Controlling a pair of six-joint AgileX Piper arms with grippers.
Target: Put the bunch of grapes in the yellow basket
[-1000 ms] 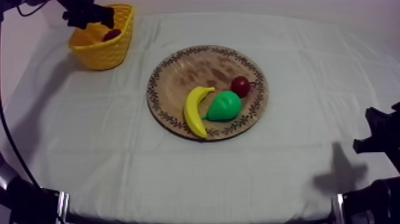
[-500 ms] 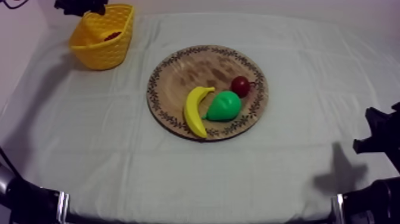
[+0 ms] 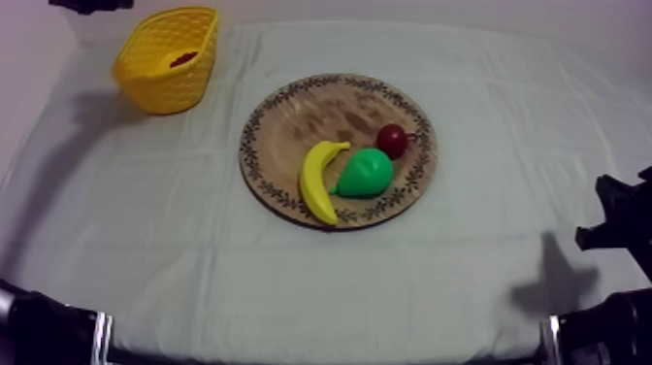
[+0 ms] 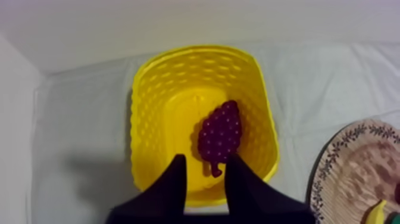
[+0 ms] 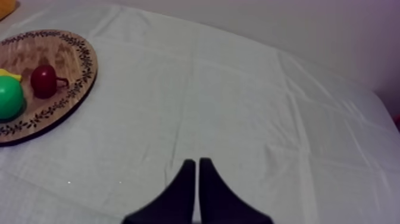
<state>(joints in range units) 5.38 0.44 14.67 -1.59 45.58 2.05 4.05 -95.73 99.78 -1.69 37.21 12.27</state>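
While in yellow basket (image 4: 146,119), bunch of grapes (image 4: 221,134) loose.

Grapes (image 3: 182,59) in basket (image 3: 170,87); banana (image 3: 315,181), pear (image 3: 367,173) on board (image 3: 310,112).

A yellow banana (image 3: 320,181) lay near the middle of the table, its curve running from one o'clock down to six o'clock in the top view. A green pear (image 3: 366,173) lay on its side at the banana's three o'clock, narrow end toward it, touching or nearly so. A small red fruit (image 3: 392,140) sat at the pear's one o'clock, just beside it, with its stalk pointing to three o'clock. The grey-white cloth (image 3: 194,262) showed long creases.
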